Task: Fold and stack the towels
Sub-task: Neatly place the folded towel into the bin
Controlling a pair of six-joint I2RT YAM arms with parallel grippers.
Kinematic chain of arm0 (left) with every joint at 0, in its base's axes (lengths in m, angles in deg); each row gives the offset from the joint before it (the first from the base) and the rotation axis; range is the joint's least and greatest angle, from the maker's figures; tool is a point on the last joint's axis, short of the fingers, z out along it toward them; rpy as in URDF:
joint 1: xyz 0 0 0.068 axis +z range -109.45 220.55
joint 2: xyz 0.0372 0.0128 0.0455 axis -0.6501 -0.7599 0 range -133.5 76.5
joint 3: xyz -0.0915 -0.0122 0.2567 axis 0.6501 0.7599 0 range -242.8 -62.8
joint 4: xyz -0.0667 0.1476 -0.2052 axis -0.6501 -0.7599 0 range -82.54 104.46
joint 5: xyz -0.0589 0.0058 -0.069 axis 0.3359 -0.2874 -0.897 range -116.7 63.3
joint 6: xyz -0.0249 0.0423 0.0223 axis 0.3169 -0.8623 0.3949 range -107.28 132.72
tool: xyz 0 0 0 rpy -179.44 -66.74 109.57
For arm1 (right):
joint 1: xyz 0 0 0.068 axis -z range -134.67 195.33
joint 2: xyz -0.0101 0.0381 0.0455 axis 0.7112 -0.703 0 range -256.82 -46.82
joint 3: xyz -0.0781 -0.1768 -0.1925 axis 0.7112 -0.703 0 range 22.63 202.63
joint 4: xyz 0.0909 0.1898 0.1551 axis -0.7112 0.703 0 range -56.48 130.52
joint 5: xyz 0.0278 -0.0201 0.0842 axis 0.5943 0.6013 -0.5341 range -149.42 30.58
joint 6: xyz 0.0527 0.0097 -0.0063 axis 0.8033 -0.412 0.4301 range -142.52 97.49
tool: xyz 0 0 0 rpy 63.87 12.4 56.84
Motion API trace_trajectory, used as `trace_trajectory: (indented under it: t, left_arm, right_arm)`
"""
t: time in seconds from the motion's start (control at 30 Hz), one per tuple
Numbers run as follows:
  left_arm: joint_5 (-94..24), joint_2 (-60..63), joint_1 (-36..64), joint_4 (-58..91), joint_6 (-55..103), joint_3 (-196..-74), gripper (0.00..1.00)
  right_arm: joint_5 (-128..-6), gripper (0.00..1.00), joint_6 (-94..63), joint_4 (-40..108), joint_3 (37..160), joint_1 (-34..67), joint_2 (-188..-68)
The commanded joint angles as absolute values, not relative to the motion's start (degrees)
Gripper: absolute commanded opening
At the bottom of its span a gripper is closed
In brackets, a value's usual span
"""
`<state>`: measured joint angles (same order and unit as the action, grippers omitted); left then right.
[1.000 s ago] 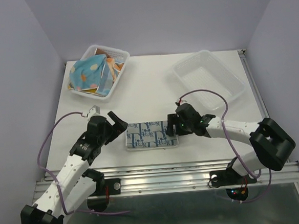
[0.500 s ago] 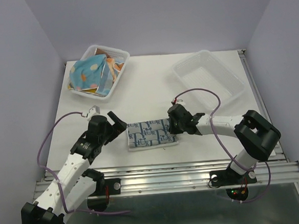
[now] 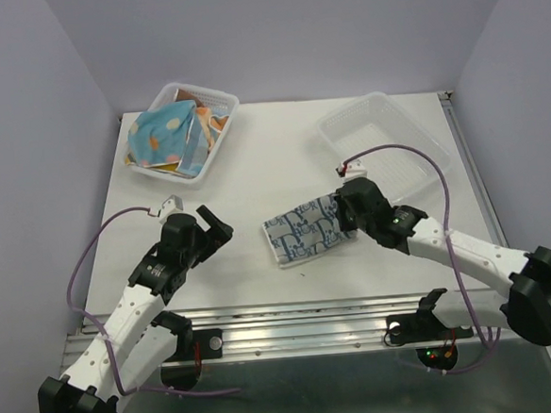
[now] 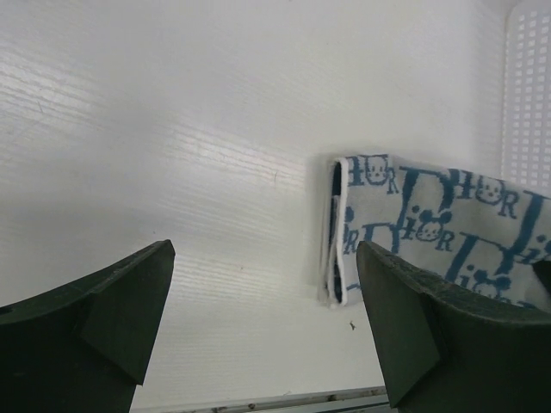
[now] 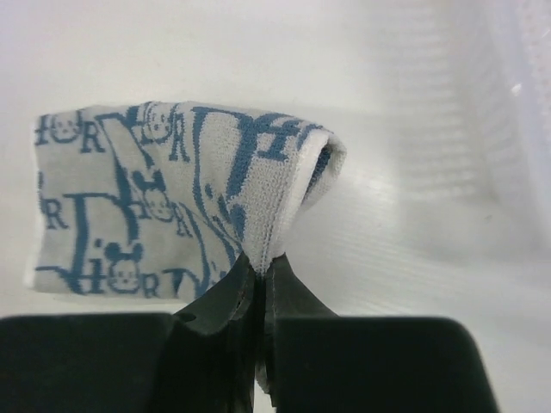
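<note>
Your right gripper [image 5: 263,274] pinched the right end of the folded blue-print towel [image 3: 304,234], which stretched across mid-counter [image 3: 254,170], long axis running left toward your spread left gripper [image 3: 217,224].

The flat white table [image 3: 273,164] carries a folded white towel with blue print [image 3: 304,233] near its middle, lying at a slant (its right end rides slightly up). A clear plastic mesh basket [image 3: 229,110] heaped with crumpled coloured cloths [image 3: 162,134] stands far left, and a second clear mesh basket [image 3: 384,137] stands far right.
</note>
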<state>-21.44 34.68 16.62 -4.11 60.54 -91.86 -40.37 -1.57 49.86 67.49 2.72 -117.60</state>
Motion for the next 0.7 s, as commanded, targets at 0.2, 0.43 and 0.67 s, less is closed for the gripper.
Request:
trace_trajectory:
  t: [0.2, 0.43, 0.67]
  left_arm:
    - [-19.05, 34.58, 16.55, -3.47, 58.96, -94.97, 0.99]
    - [-17.03, 30.9, 16.55, -4.08, 58.08, -97.86, 0.99]
    - [-14.04, 26.94, 16.55, -4.17, 57.2, -101.82, 0.99]
  right_arm:
    - [-37.97, 0.01, -32.33, 59.01, 71.93, 9.38, -106.32]
    - [-50.35, 0.01, -53.07, 61.47, 74.57, 15.35, -103.7]
    - [-56.17, 0.01, -68.47, 64.1, 79.57, 17.12, -99.73]
